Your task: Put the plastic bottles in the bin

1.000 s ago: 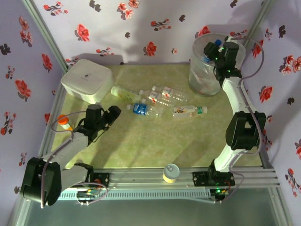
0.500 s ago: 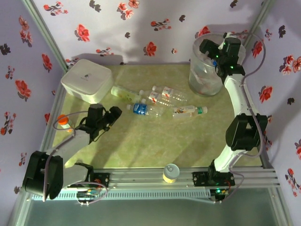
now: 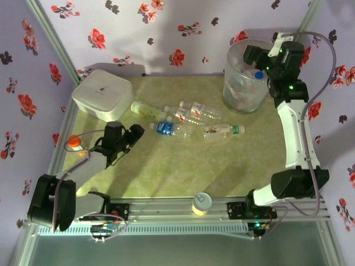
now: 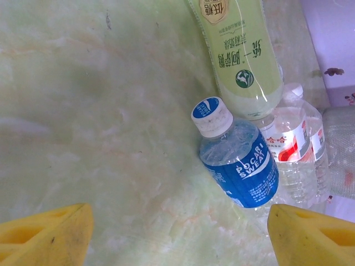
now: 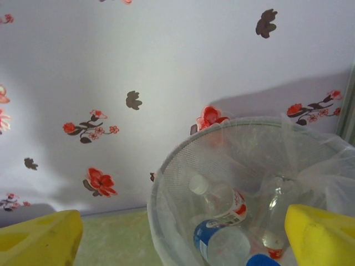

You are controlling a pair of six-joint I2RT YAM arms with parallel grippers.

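Observation:
Several plastic bottles lie in a cluster mid-table: a green-labelled one [image 3: 146, 110], two red-labelled ones [image 3: 191, 111], a blue-labelled one [image 3: 168, 128] and a green-capped one [image 3: 222, 131]. My left gripper [image 3: 132, 136] hovers open just left of them, empty. In the left wrist view its jaws [image 4: 177, 235] stand wide apart on either side of bare table, with the blue-labelled bottle [image 4: 238, 163] just ahead. The bin [image 3: 244, 91] stands at the back right and holds several bottles [image 5: 219, 200]. Above its rim my right gripper [image 3: 249, 55] is open and empty.
A white rounded box [image 3: 102, 95] sits at the back left. An orange-capped bottle [image 3: 74, 141] stands by the left rail. A yellow can [image 3: 201, 203] rests at the front edge. Flowered walls close in the back and sides.
My right gripper opened and let a blue-capped bottle drop into the bin, then the arm rose and swung a little right. The left arm has barely moved.

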